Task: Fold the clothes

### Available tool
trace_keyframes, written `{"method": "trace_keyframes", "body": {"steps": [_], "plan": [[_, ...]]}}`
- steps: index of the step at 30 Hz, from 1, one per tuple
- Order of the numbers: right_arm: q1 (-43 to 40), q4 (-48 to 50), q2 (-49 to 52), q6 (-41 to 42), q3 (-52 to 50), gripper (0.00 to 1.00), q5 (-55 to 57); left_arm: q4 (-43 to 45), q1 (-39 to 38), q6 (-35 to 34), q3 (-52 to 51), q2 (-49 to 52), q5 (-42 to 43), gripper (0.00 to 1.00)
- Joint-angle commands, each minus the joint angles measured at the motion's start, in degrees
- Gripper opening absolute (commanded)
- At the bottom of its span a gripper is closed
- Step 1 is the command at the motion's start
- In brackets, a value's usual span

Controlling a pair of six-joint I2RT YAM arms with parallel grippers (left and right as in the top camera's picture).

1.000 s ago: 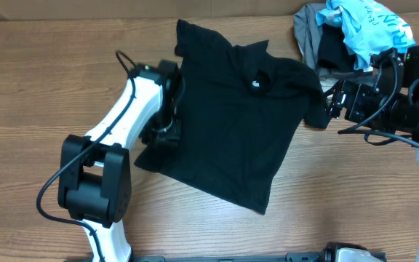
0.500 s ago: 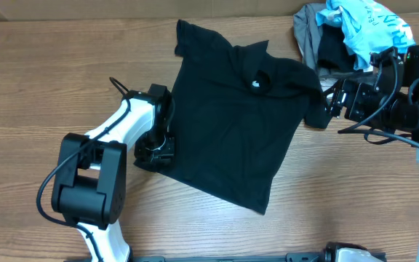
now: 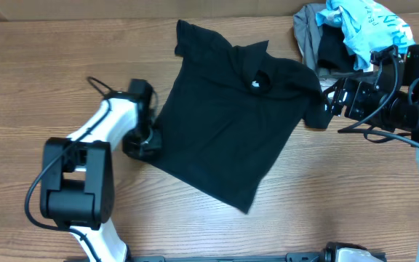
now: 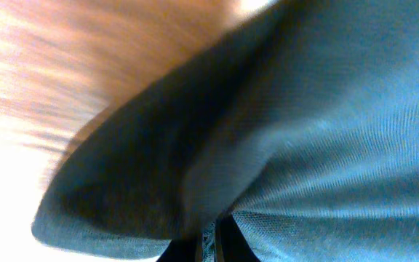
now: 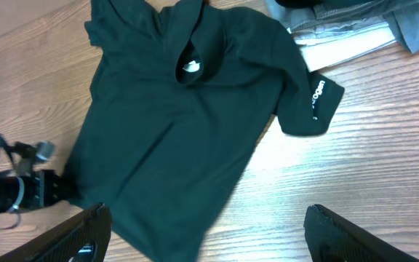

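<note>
- The black T-shirt lies spread on the wooden surface, mid-scene; collar far, hem near, the whole set a little askew; one sleeve reaches right.
- The left tool is clamped on the shirt's near-left hem corner; the left wrist view shows cloth bunched right at its fingers.
- The right tool hovers high above the table, well clear of the right sleeve; jaws wide, holding nothing.
- Handling, as I judge it: light, soft, limp cloth that sags and drags rather than keeping shape; best pinched at hem corners or shoulders, both sides together; a pull on one corner alone may skew it.
- Count: one black T-shirt; one heap of other garments far right, grey pieces with one light blue; two tools.
</note>
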Motion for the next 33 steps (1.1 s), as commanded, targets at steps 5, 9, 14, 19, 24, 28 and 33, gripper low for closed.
{"method": "trace_keyframes", "body": {"steps": [5, 9, 14, 19, 24, 28, 33], "plan": [[0.2, 1.9, 3.8, 0.1, -2.9, 0.87, -2.0, 16.0, 12.4, -0.2, 1.5, 1.6, -12.0, 0.08], [0.2, 2.0, 8.9, 0.0, -2.9, 0.87, -2.0, 28.0, 16.4, 0.3, 1.5, 1.6, -15.1, 0.05], [0.2, 3.1, 14.0, 0.0, -2.9, 0.88, -2.0, 37.6, 19.7, 3.0, 1.6, 1.6, -19.8, 0.04], [0.2, 5.0, 16.9, 0.0, -2.9, 0.88, -2.1, 45.1, 21.9, 5.3, 1.8, 1.6, -19.3, 0.8], [1.7, 6.7, 18.1, 0.0, -2.9, 0.87, -2.9, 37.7, 21.1, 6.8, 7.7, 0.9, -15.8, 1.0], [5.3, 10.9, 18.1, -1.2, -2.9, 0.87, -2.9, 22.1, 19.7, 6.7, 15.2, -1.4, -4.9, 1.0], [14.7, 20.5, 19.7, -5.4, -2.9, 0.85, 3.3, 5.7, 17.9, 6.4, 21.4, -3.8, 8.2, 1.0]]}}
